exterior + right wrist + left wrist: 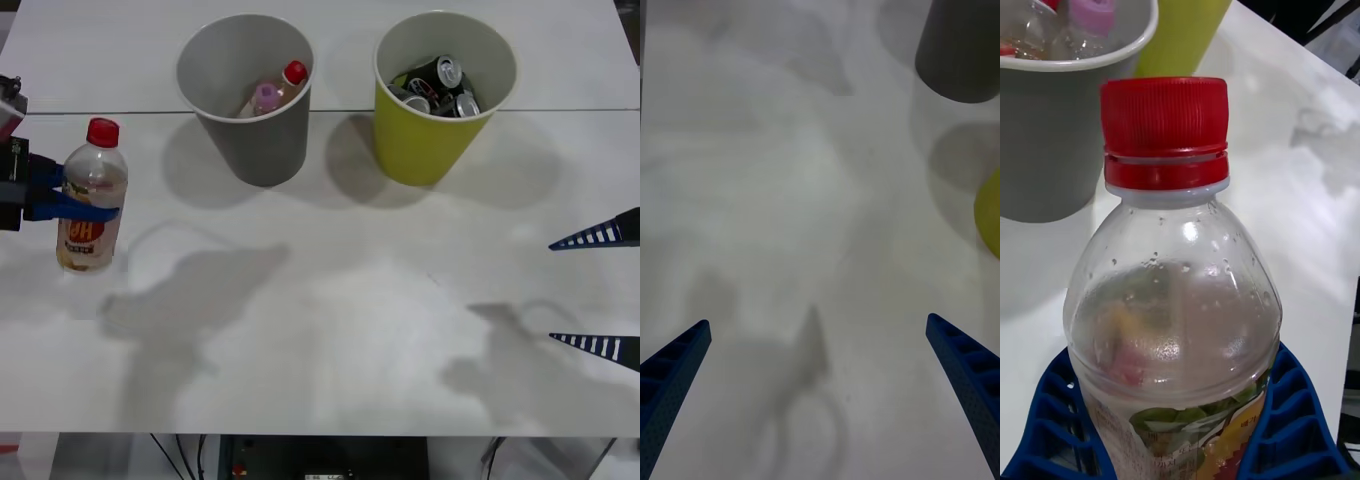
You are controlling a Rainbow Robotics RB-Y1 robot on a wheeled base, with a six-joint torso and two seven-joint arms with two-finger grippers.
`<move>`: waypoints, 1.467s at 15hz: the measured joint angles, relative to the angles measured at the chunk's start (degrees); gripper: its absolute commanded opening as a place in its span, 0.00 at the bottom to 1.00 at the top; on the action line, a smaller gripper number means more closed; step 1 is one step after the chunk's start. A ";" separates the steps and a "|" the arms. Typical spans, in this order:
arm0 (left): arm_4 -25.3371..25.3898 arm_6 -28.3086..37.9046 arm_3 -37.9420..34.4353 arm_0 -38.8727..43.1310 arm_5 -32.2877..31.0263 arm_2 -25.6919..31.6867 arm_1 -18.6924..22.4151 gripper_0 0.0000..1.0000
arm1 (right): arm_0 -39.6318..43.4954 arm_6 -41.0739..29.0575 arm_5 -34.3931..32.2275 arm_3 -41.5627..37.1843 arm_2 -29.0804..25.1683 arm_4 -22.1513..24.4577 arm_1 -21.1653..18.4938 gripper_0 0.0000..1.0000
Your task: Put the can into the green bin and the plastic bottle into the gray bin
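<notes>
The plastic bottle (91,196) stands upright at the left edge of the table (330,330), pinched around its middle by the left end effector (75,200), whose blue ribbed fingers (1292,420) wrap both sides of the clear body just below the shoulder. Its red cap (1165,131) rises above the fingers, and the white label with fruit sits level with them and below.

Ahead of this end effector and off toward the robot's right stands the gray bin (248,95), upright, already holding a pink-capped bottle (265,98) and a red-capped bottle (292,76). No object lies on the table between the held bottle and the gray bin. Farther to the right, just beside the gray bin but not touching it, is the green bin (442,95), with several cans (440,85) inside.

The right end effector (600,290) hovers at the right edge of the table, its 2 blue fingers (674,375) spread wide and gripping nothing. The green bin is ahead of it and toward the left, well apart, with bare table between them.
</notes>
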 measured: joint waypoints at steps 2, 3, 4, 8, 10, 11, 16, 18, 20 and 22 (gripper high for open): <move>-4.07 6.24 -4.78 -2.59 0.00 0.03 0.00 0.01 | 0.00 0.00 0.00 0.00 0.00 0.00 0.00 1.00; -5.99 9.68 -6.56 -4.71 0.00 0.04 0.00 0.01 | 0.00 0.00 0.00 0.00 0.00 0.00 0.00 1.00; -7.65 12.71 -7.69 -6.95 0.00 0.04 0.00 0.00 | 0.00 0.00 0.00 0.00 0.00 0.00 0.00 1.00; -12.88 22.50 -10.61 -14.37 0.00 -0.09 0.02 0.01 | 0.00 0.00 0.00 0.00 0.00 0.00 0.00 1.00; -14.08 26.35 -11.23 -18.09 0.00 -2.20 0.03 0.01 | 0.00 0.00 0.00 0.00 0.00 0.00 0.00 1.00; -15.45 27.51 -11.27 -20.63 0.00 -3.95 0.08 0.01 | 0.00 0.00 0.00 0.00 0.00 0.00 0.00 1.00; -19.44 28.65 -2.58 -35.18 0.00 -13.08 -1.50 0.01 | 0.00 0.00 0.00 0.00 0.00 0.00 0.00 1.00; -21.95 28.61 3.00 -41.30 0.00 -16.26 -3.74 0.01 | 0.00 0.00 0.00 0.00 0.00 0.00 0.00 1.00; -25.75 28.76 7.16 -46.47 0.00 -18.76 -6.84 0.01 | 0.00 0.00 0.00 0.00 0.00 0.00 0.00 1.00; -29.88 28.83 11.12 -50.50 0.00 -20.33 -10.27 0.01 | 0.00 0.00 0.00 0.00 0.00 0.00 0.00 1.00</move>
